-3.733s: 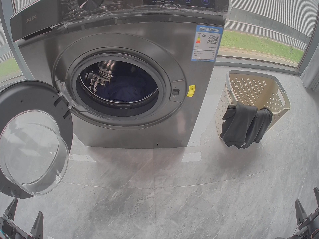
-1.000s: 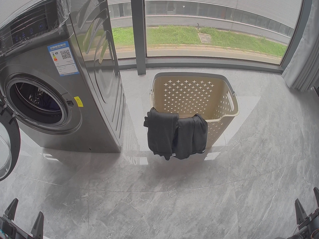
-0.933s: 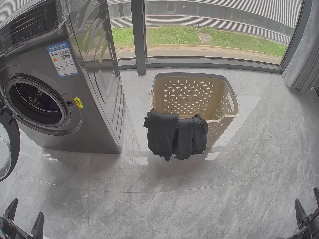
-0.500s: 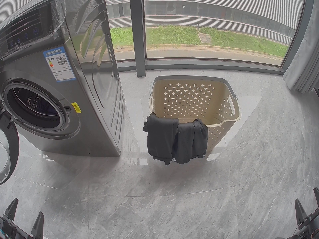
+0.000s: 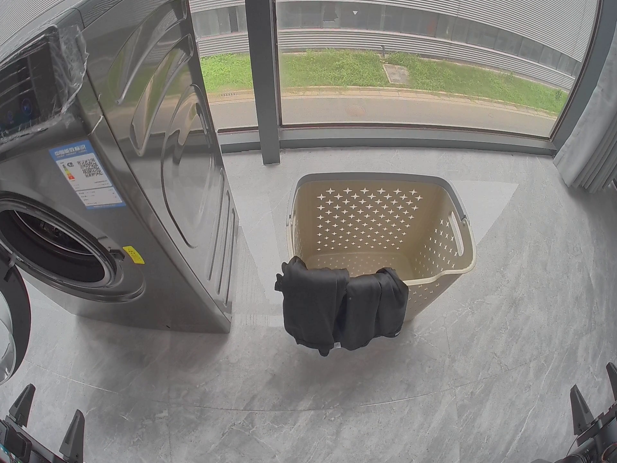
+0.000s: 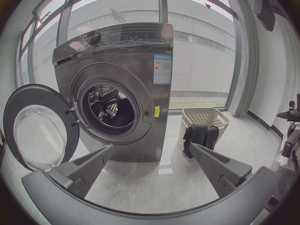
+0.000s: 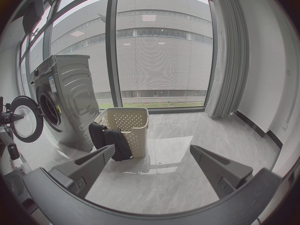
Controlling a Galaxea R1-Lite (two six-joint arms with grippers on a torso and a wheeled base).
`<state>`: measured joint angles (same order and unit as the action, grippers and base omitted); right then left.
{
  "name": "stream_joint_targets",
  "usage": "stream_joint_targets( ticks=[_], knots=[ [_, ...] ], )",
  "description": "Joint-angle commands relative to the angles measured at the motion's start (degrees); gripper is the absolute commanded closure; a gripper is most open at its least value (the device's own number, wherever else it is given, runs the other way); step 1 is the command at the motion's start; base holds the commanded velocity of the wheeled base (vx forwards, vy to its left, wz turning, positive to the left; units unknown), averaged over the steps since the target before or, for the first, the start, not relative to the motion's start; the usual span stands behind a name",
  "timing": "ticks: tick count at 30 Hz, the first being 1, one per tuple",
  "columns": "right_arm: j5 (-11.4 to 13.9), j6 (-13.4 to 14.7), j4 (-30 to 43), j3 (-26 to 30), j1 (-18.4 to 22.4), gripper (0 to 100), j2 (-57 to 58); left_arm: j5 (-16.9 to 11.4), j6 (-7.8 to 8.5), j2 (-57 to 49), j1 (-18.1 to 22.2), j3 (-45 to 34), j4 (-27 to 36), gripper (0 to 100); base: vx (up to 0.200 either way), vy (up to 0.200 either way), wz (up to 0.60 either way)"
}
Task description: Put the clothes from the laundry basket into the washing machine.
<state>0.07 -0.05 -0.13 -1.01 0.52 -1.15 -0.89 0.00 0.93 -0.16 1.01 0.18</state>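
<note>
Laundry basket (image 5: 450,276): cream, perforated, upright on the grey floor (image 5: 321,406) at 12 o'clock, just beside the washing machine (image 5: 167,162) at 10 o'clock.

Dark grey clothes (image 5: 340,303): draped over the near rim, hanging down the outer wall. One piece or two: cannot tell. Judged a convenient lie, since folded over the edge and reachable without dipping into the basket.

Washing machine door (image 6: 37,125): swung fully aside on its hinge, leaving the drum opening (image 6: 109,110) free for loading. Dark blue fabric (image 6: 117,117) already inside the drum.

Left tool (image 6: 150,147): released, jaws wide apart, grasping nothing, parked low at 7 o'clock.

Right tool (image 7: 150,147): likewise released and empty, low at 5 o'clock. Both well apart from the clothes.

Step in hand, as judged: approach to the basket, with no pick made yet.

Next, as judged: bring one tool down onto the fold at the rim, clench on the thick bunch, and lift clear before swinging toward 10 o'clock.

Caution: risk of snagging the rim and tipping the light basket.
</note>
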Motion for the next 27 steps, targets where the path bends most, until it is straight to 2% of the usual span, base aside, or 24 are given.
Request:
stream_joint_targets(
  ticks=[1,27],
  knots=[
    [0.0,0.0,0.0,1.0,0.0,0,-0.1,0.0,0.00,-0.8,0.0,-0.8,0.0,0,0.000,0.000,0.00],
    [-0.1,0.0,0.0,1.0,0.0,0,-0.1,0.0,0.09,-0.8,0.0,-0.8,0.0,0,0.000,0.000,0.00]
  ],
)
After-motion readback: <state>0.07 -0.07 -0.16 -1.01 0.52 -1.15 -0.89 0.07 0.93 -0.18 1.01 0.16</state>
